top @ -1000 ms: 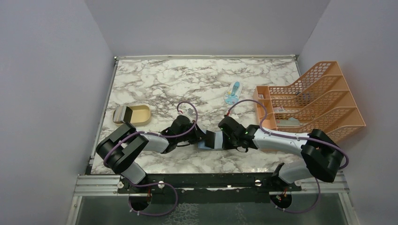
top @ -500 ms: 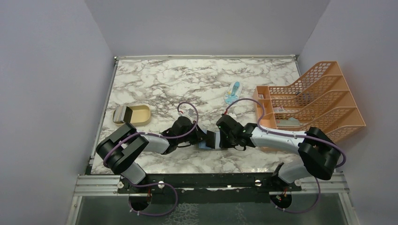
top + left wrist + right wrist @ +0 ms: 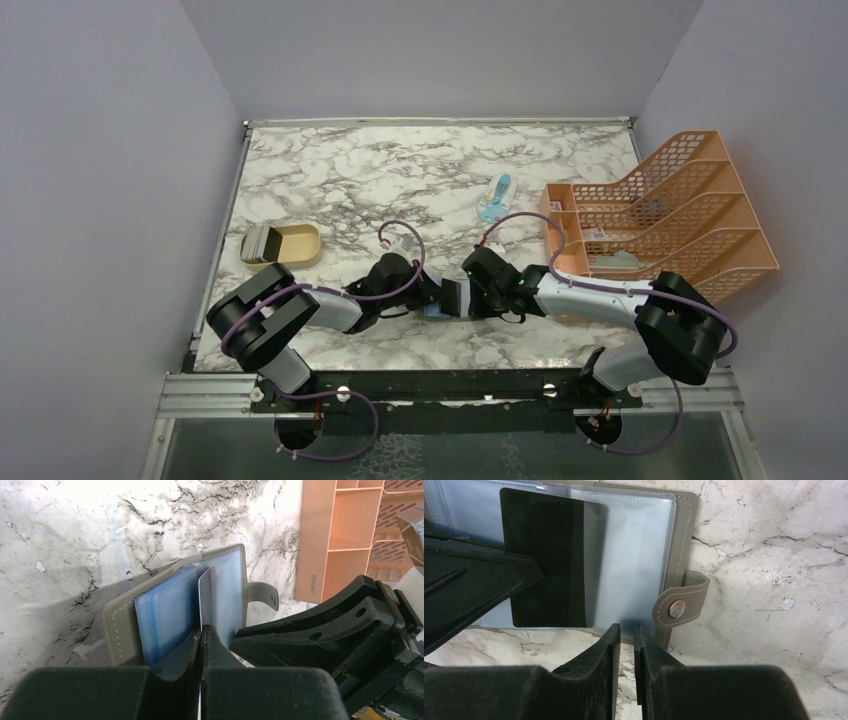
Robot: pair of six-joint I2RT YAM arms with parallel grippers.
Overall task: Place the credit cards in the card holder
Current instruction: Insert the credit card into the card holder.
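The card holder (image 3: 170,610) lies open on the marble worktop (image 3: 330,170), just ahead of the arm bases, with its blue-grey pockets facing up. Its clasp tab (image 3: 679,605) sticks out on the right side.

From the holder's left, the left tool (image 3: 201,635) is clamped tight on one credit card (image 3: 206,597). The card is held slanted over the holder's pockets. In the right wrist view its leading strip looks veiled by a clear sleeve.

At the holder's near edge, beside the tab, the right tool (image 3: 626,630) has its jaws a thin slit apart, tips at the cover's rim. Whether they pinch the cover I cannot tell.

Beyond the holder and well to its left sits a tan tray (image 3: 318,245) with a greyish stack in its left compartment. A light blue-and-white packet (image 3: 495,198) lies beyond the holder, slightly right. An orange mesh rack (image 3: 665,205) stands well to the holder's right.
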